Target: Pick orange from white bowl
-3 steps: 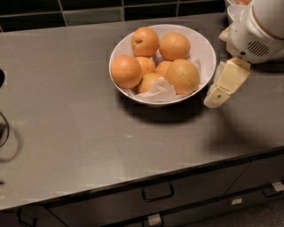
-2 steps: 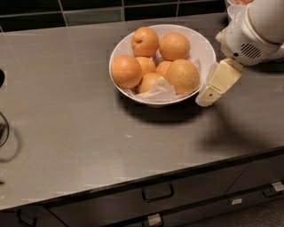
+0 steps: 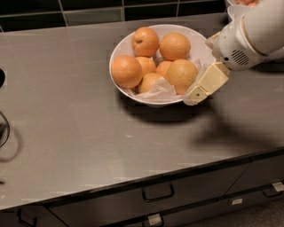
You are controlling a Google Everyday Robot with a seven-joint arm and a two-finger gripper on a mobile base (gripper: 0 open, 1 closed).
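The white bowl [image 3: 116, 49] stands at the back middle of the grey counter, lined with crumpled white paper and holding several oranges. The orange [image 3: 181, 73], the largest and palest one, lies at the bowl's front right. My gripper [image 3: 194, 95] reaches in from the right on a white arm and hangs over the bowl's front right rim, just right of and below that orange and close to it. It holds nothing that I can see.
A second white bowl [image 3: 238, 9] with red fruit shows at the top right corner behind my arm. Dark tiles back the grey counter [image 3: 71, 124]. Drawers with handles [image 3: 157, 193] run under its front edge. A dark wire object [image 3: 3, 128] sits at the left edge.
My gripper has moved left, from beside the bowl's right side to over its front right rim, closer to the pale orange. The oranges have not moved.
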